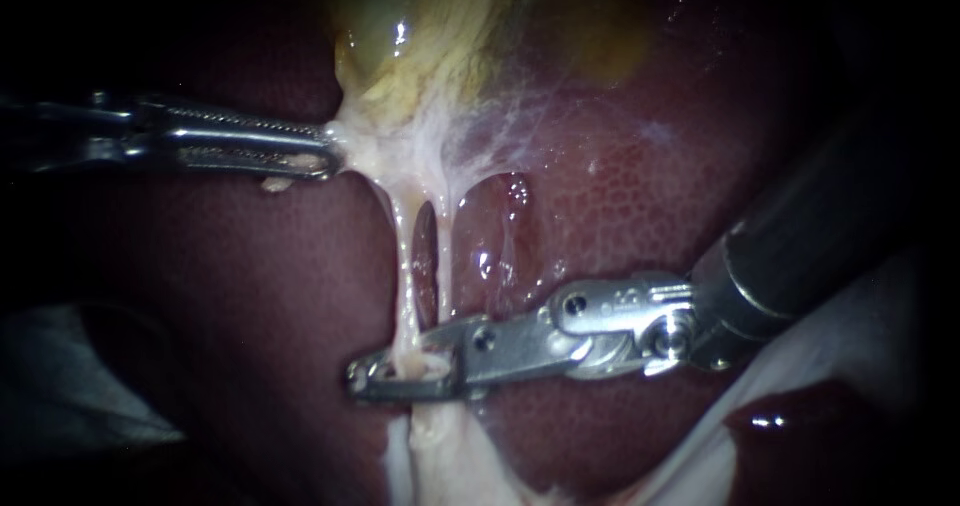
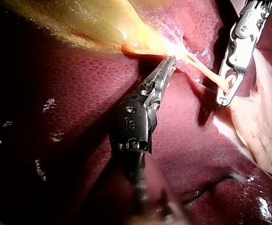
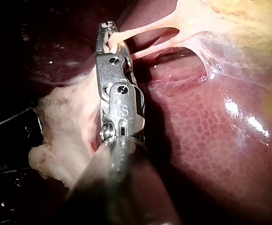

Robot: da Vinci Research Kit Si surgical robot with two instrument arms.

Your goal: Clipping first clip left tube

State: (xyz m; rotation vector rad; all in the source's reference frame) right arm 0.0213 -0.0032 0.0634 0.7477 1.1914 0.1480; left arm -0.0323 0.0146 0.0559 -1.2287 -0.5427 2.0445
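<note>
Endoscope view: the left instrument (image 1: 330, 158) is seen entering from the left edge, its jaws pressed together on the pale lower end of the gallbladder (image 1: 420, 36), which lies at the upper centre of the frame. Two thin pale tubes are stretched downward from that gripped spot, side by side over the dark red liver (image 1: 620, 196). The left tube (image 1: 405, 266) is held near its lower end between the jaws of the right instrument (image 1: 400, 374), whose shaft comes in from the right edge; both jaws are seen touching it, narrowed to a slim gap at the lower centre. The right tube (image 1: 446, 256) runs just beside and meets the upper jaw further back. A lump of pale tissue (image 1: 450, 456) is seen below the jaws, at the bottom centre
</note>
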